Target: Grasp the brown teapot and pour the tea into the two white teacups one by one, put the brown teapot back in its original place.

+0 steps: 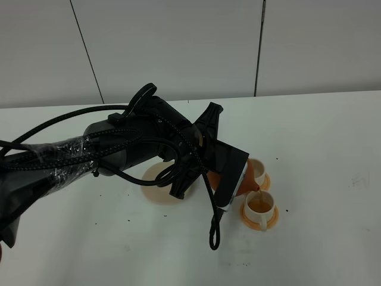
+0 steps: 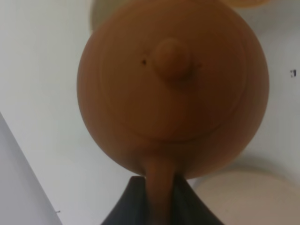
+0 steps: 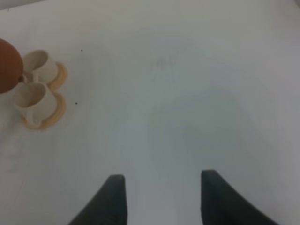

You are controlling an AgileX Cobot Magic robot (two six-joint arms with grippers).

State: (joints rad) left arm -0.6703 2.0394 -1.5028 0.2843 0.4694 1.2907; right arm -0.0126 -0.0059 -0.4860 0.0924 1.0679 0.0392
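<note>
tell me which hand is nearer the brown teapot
Left. The left hand is shut on the brown teapot, gripping its handle. The right hand is open over the table, well apart from it, beyond the teacups.

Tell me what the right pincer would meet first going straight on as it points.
Likely only bare table: the open right pincer aims at plain white surface, with the two white teacups well off its line.

A white table fills the lower part of the high view, dotted with a few small dark specks. Behind its far edge stands a pale grey wall of 3 panels, split by 2 dark seams. The light is even and the shadows soft.
</note>
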